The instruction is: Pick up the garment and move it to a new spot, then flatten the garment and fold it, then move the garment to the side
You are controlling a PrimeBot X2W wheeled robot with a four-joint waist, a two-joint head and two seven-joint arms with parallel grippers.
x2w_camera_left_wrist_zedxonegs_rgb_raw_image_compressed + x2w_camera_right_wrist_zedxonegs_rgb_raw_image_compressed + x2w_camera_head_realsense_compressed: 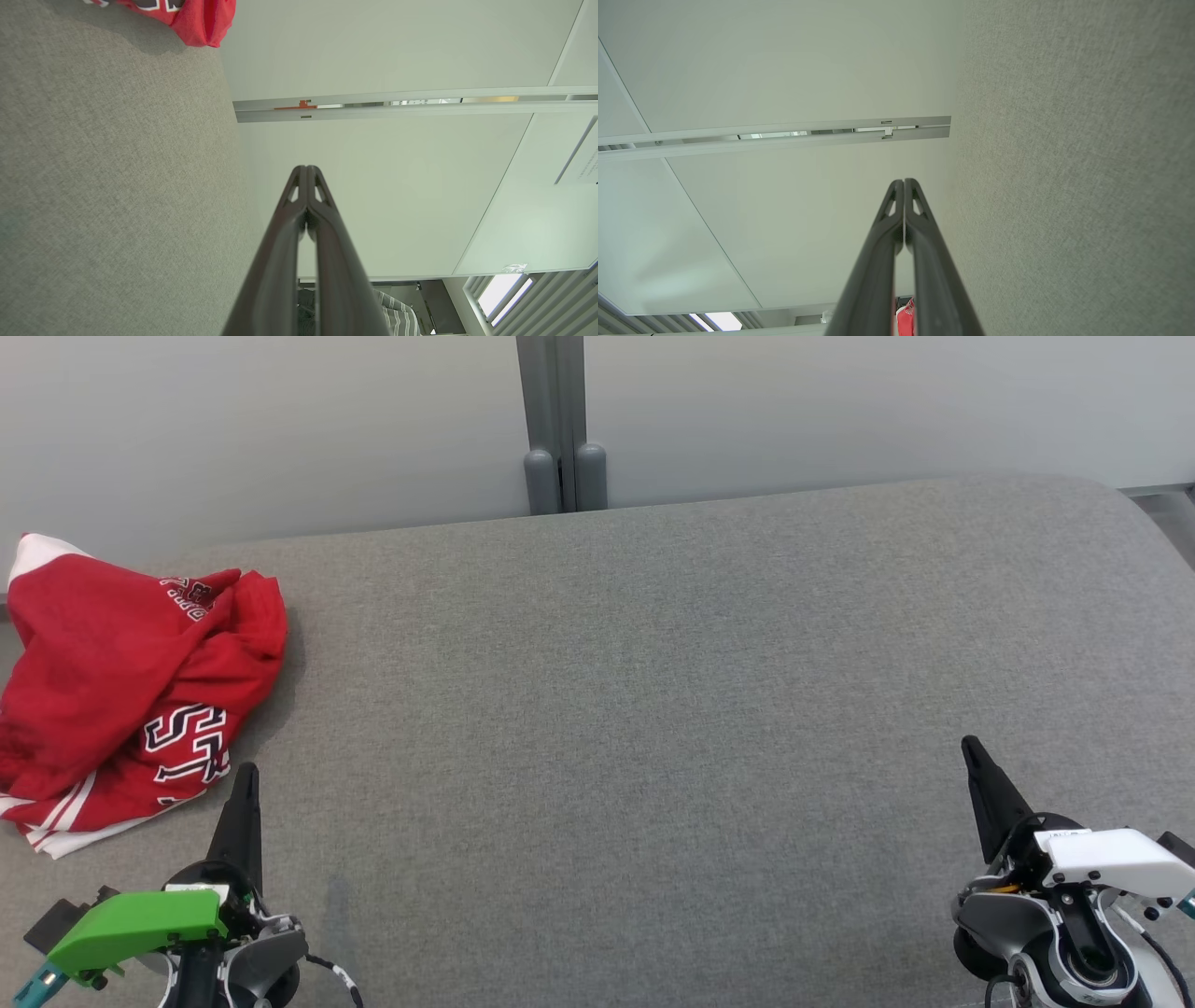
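Just ahead of the left claw point(246, 782) and slightly to its outer side, the crumpled red knit garment with white trim and dark block lettering point(140, 691) lies heaped on the wide grey fabric-covered table point(653, 709). Its nearest hem is just beside the claw's tip but apart from it. The left claw's two long dark fingers are pressed together with nothing between them, as its wrist view shows plainly. The right claw point(970, 747), well apart from the garment on the opposite side, is likewise closed and empty. Both sit low by the table's near edge with fingers pointing forward, which reads as a resting pose: the pickup has not yet begun. The bare cloth between and ahead of the two claws looks like the natural new spot for spreading. By this layout the left claw is the one placed to reach the heap, and it would have to part its fingers first.
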